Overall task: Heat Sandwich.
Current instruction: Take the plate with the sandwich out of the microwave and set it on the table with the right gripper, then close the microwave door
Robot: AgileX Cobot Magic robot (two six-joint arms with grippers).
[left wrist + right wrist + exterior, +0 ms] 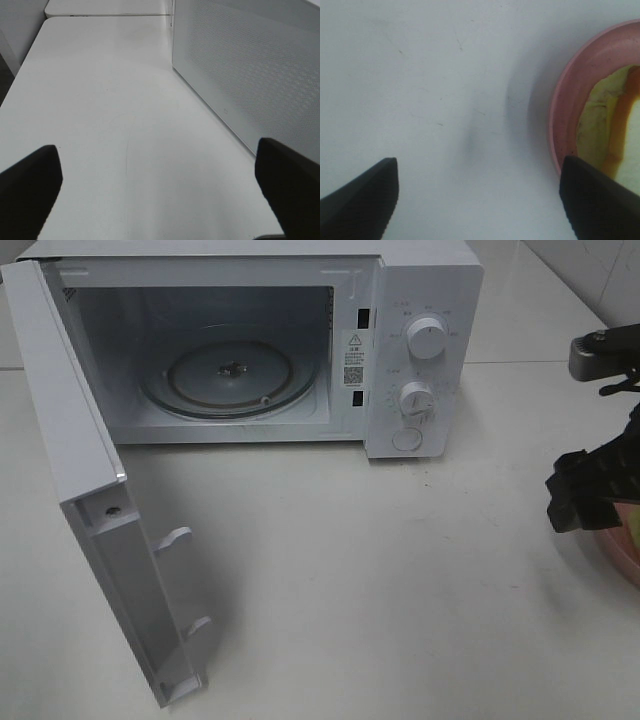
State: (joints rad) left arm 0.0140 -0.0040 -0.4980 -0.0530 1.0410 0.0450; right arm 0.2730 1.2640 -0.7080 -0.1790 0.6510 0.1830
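Now the right end effector (479, 200) hovers wide and empty beside the round pink plate (562, 105), bracketing its rim; tan-orange sandwich (615, 130) waits.

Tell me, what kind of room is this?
Probably a kitchen or a mock-up of one. A boxy white microwave stands with its door open on a plain white counter, and a round pink plate holds a tan and yellow sandwich.

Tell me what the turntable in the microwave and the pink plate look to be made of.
Turntable: seemingly clear glass; the oven floor shows through and its ridges catch light. Pink plate: smooth, matte, opaque with a raised rim, so plastic or glazed ceramic; the look leaves it open.
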